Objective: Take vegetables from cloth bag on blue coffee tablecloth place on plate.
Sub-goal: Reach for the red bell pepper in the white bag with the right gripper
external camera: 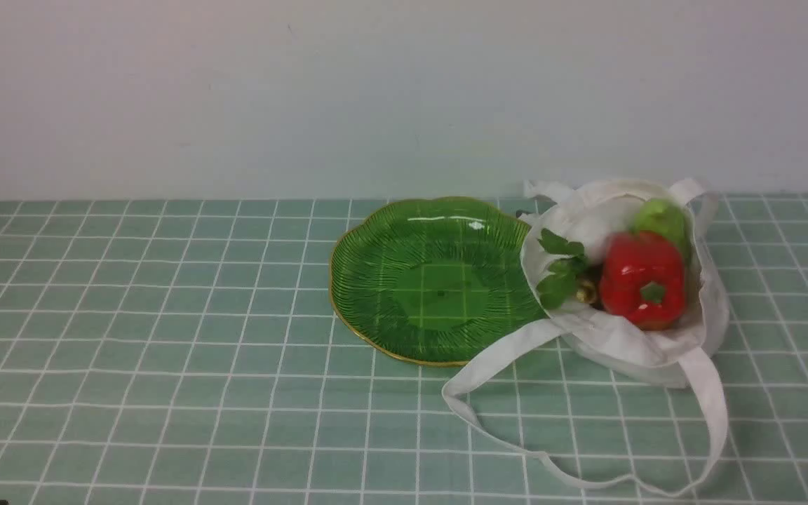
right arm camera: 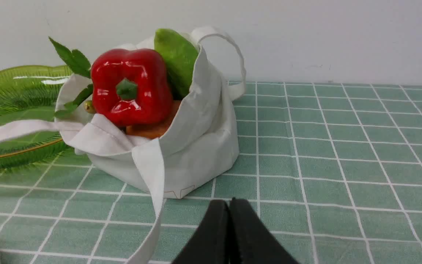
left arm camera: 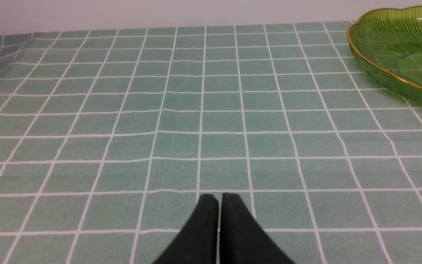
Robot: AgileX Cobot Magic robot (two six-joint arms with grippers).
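The white cloth bag (external camera: pixel 628 337) stands open on the teal grid tablecloth (external camera: pixel 165 337), right of the green glass plate (external camera: pixel 376 273), which holds nothing. In the bag lie a red bell pepper (external camera: pixel 641 279), a light green pepper (external camera: pixel 662 219) and leafy greens (external camera: pixel 560 270). In the right wrist view the bag (right arm camera: pixel 196 146) shows the red pepper (right arm camera: pixel 132 86), the green pepper (right arm camera: pixel 176 58) and an orange-brown potato (right arm camera: pixel 152 128) under them. My right gripper (right arm camera: pixel 229 203) is shut and empty, low in front of the bag. My left gripper (left arm camera: pixel 219 198) is shut and empty over bare cloth, the plate (left arm camera: pixel 398 55) well off to its side. No radish shows.
A long bag strap (external camera: pixel 586 477) loops over the cloth in front of the bag, and another strap (right arm camera: pixel 152 212) is at the back of the bag. A pale wall (external camera: pixel 404 91) stands behind the table. Neither arm shows in the front view.
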